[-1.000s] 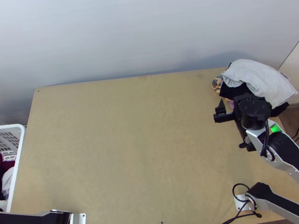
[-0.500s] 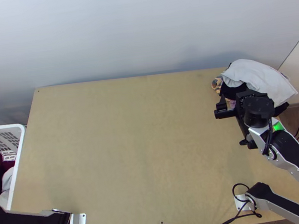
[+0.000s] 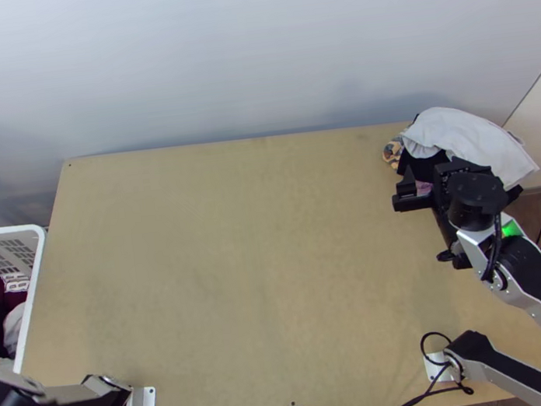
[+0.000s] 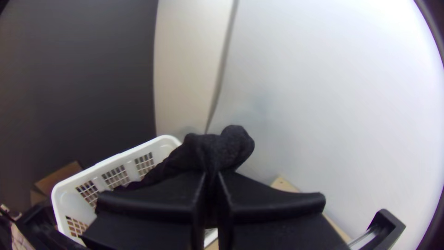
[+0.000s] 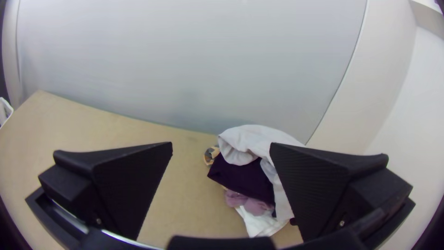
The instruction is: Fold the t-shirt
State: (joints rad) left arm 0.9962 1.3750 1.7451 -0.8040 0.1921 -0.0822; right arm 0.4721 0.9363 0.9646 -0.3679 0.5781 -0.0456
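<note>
– So, how far along?

– No folding done; spreading on the table (image 3: 236,246) and every fold left to do.

– And the t-shirt?

– Probably the dark cloth (image 4: 219,148), bunched, clamped between the left gripper's (image 4: 212,178) fingertips, near the white basket (image 3: 7,230) at the top view's left edge.

– Right gripper (image 5: 221,146)?

– Spread wide, empty, beside the clothes pile (image 3: 467,141), upper right.

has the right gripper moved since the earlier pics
Yes, slightly: in the top view the right gripper has shifted up and to the right, against the clothes pile, which lies where it did.
</note>
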